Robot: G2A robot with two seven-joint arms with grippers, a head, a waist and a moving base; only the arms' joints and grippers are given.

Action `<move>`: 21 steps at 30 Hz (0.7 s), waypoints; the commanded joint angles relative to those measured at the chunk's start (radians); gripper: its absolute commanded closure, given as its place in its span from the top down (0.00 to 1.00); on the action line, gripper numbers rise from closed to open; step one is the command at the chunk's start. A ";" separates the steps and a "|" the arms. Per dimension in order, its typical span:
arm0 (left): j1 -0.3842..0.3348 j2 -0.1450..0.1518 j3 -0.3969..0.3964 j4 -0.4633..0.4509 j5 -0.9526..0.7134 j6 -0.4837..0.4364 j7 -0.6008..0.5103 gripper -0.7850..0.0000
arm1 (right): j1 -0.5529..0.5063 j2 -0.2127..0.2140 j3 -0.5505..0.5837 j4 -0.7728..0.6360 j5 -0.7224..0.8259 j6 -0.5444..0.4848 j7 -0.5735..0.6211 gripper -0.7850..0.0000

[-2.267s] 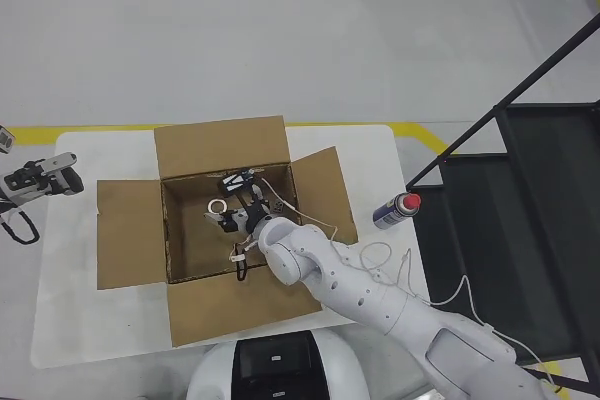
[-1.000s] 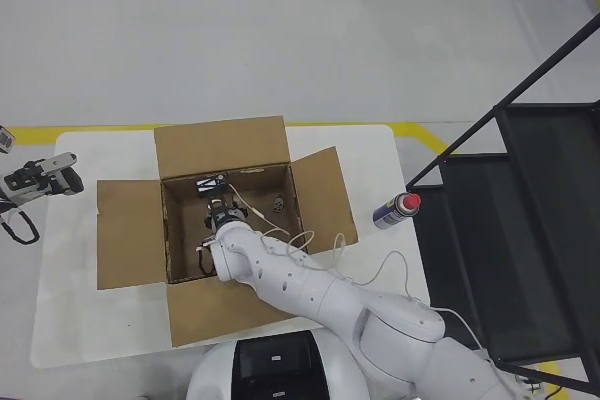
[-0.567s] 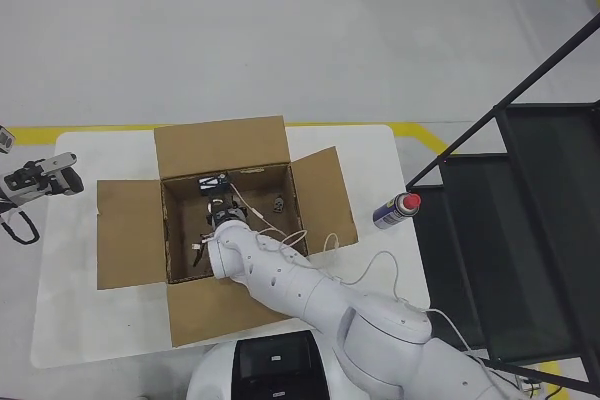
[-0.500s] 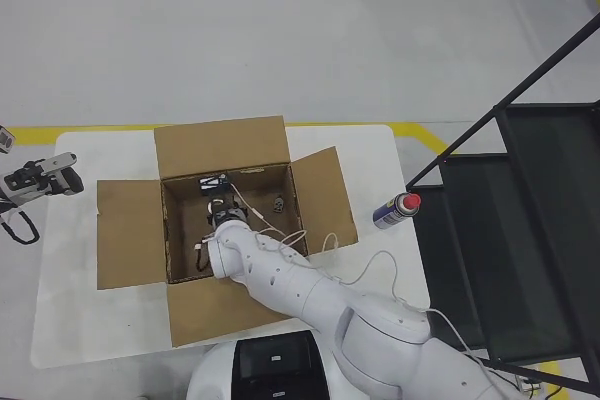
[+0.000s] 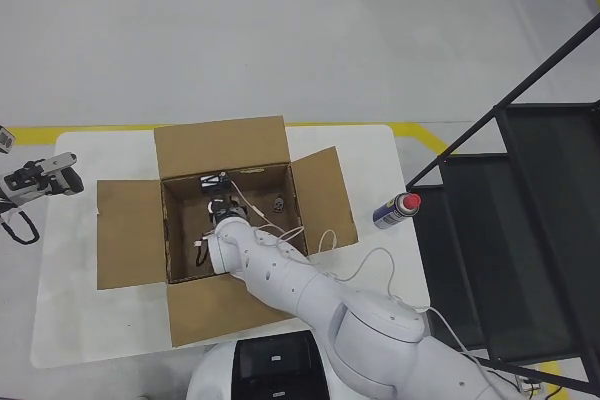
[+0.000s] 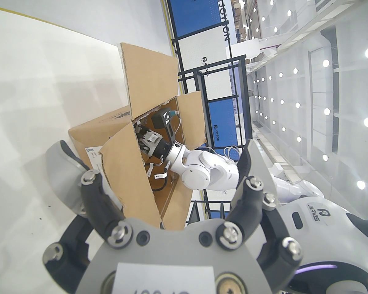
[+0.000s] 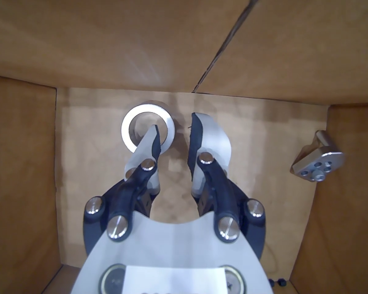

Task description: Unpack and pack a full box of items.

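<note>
Your right gripper [image 7: 174, 123] is deep in the box [image 7: 18, 160] with its jaws apart and nothing held. One fingertip [image 7: 153, 133] sits over the hole of the ring [image 7: 127, 130] and the other is just outside the band, so you are lined up to pinch one side of the ring instead of spanning it. The ring lies flat against the cardboard, so I judge the risk is a skid: get the inner tip properly down into the hole before you close, then close slowly and check that the band seats between the pads and has not squirted sideways. Lift straight up along the wrist's own line, because the walls are near on both sides and the cable trails over the rim. Farther off, in a corner of the box, lies a metal part [image 7: 319, 160], well apart from the ring, so leave it for a later pass. Out on the table [image 5: 90, 320], a can [image 5: 396, 210] stands beside the box's flap. At the table's left edge, your left gripper [image 6: 155, 148] hangs wide and empty
</note>
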 commanded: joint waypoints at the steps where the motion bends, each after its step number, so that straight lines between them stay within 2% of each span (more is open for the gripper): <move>1: 0.000 0.000 0.000 0.000 0.000 0.000 0.000 1.00 | -0.002 -0.001 0.000 0.001 -0.001 -0.003 0.002 0.27; 2: 0.000 0.000 0.000 0.000 0.000 0.000 0.000 1.00 | -0.003 -0.001 -0.001 0.001 -0.002 -0.004 0.003 0.24; 3: 0.000 0.000 0.000 0.000 0.000 0.000 0.000 1.00 | -0.004 -0.001 -0.001 -0.001 -0.003 -0.004 0.002 0.15; 4: 0.000 0.000 0.000 0.000 0.000 0.000 0.000 1.00 | -0.006 -0.001 -0.001 -0.003 -0.004 -0.005 -0.001 0.00; 13: 0.000 0.000 0.000 0.000 0.000 0.000 0.000 1.00 | -0.030 0.006 0.004 -0.064 -0.019 0.027 -0.071 0.00; 21: 0.000 0.000 0.000 0.000 0.000 0.000 0.000 1.00 | -0.048 0.017 0.005 -0.127 -0.055 0.033 -0.065 0.00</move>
